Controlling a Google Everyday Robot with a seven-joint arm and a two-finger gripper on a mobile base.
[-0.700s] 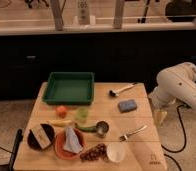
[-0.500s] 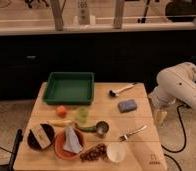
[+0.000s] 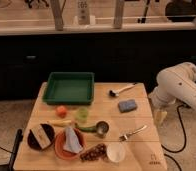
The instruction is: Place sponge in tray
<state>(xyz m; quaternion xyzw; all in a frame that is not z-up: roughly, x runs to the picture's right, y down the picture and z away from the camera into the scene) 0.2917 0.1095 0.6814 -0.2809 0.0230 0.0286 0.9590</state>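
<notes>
Camera view gives us a pale wooden table (image 3: 141,150) on a speckled floor (image 3: 11,115), with a long dark cabinet front (image 3: 116,60) behind it and a light ledge (image 3: 141,27) running along the top of that.

At the table's back left corner we see the green tray (image 3: 69,90), and nothing lies in it. The sponge (image 3: 127,105) lies flat on the wood towards the right edge, well apart from the tray, just in front of a brush (image 3: 122,90).

Off the table's right edge we see the white arm (image 3: 178,85). Its gripper (image 3: 160,117) points down beside that edge, near the sponge but not touching it, with the claw apart and holding nothing.

Along the front edge we find a dark bowl (image 3: 40,136), an orange plate (image 3: 58,147) with a pale-blue cloth (image 3: 72,140) on it, a white cup (image 3: 115,152) and a fork (image 3: 132,133). Near the middle sit a small green cup (image 3: 82,114), an orange fruit (image 3: 61,110) and a metal scoop (image 3: 101,128).
</notes>
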